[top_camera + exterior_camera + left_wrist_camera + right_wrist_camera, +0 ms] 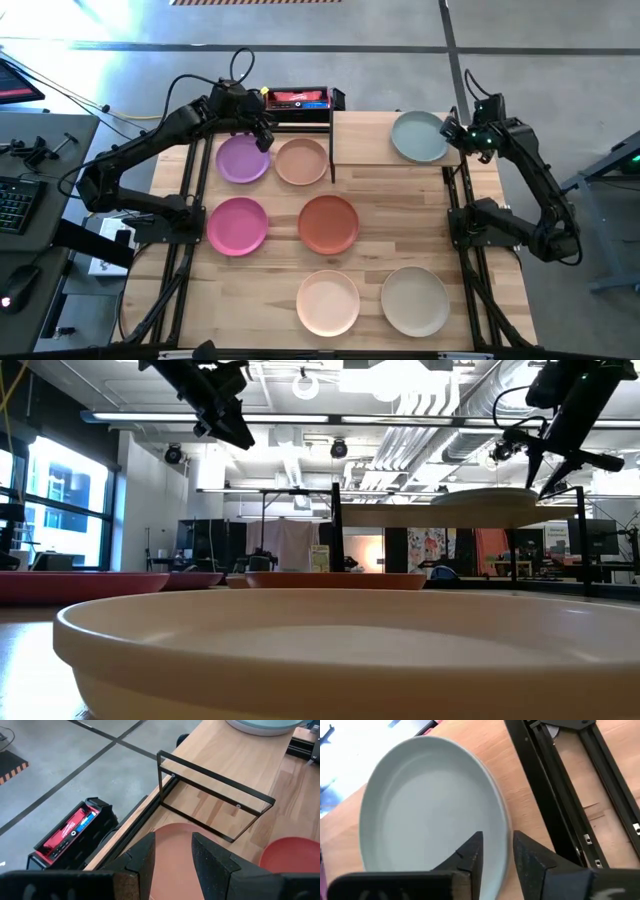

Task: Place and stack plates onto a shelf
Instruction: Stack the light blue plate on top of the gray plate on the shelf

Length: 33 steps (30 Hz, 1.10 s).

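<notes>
From above, the teal plate (pixel 419 136) lies on the shelf (pixel 365 140) at the far right. The right gripper (pixel 452 131) is at its rim, fingers a little apart around the edge. The left gripper (pixel 262 128), open and empty, hangs above the purple plate (pixel 243 159) and tan plate (pixel 302 161). A red box (pixel 297 98) sits behind. From table height, a beige plate (pixel 340 650) fills the front. The right wrist view shows the pale, smooth plate on light wood.
</notes>
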### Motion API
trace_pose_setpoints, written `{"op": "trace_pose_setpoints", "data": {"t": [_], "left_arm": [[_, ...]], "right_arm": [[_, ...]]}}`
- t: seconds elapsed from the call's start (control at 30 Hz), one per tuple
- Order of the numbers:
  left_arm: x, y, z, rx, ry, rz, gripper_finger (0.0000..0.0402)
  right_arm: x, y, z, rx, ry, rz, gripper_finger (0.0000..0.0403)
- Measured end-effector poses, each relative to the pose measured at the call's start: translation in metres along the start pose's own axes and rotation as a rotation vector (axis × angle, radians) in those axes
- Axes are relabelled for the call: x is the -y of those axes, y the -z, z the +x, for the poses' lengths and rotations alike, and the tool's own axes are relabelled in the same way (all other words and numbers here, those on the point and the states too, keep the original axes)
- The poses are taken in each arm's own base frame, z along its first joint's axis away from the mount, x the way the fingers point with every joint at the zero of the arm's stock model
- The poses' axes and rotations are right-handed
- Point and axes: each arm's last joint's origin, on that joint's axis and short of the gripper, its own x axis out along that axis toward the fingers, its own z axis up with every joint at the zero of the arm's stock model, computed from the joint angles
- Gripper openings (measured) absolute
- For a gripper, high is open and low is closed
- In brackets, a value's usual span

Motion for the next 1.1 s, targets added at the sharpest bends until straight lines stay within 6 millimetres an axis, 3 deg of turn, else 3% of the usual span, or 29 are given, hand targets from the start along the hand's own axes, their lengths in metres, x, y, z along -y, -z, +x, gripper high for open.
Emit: {"op": "trace_pose_setpoints", "data": {"t": [0.53, 0.77, 1.1], "left_arm": [[0.000, 0.000, 0.000, 0.000, 0.000, 0.000, 0.0117], [0.000, 0.001, 0.004, -0.014, 0.001, -0.030, 0.0117], [0.000, 0.004, 0.007, -0.049, 0.001, -0.117, 0.0117]], "right_arm": [[-0.004, 0.015, -0.025, -0.087, -0.291, -0.058, 0.0089], [-0.029, 0.028, -0.023, -0.173, -0.460, -0.221, 0.0089], [-0.064, 0.062, -0.006, -0.259, -0.440, -0.383, 0.0089]]}}
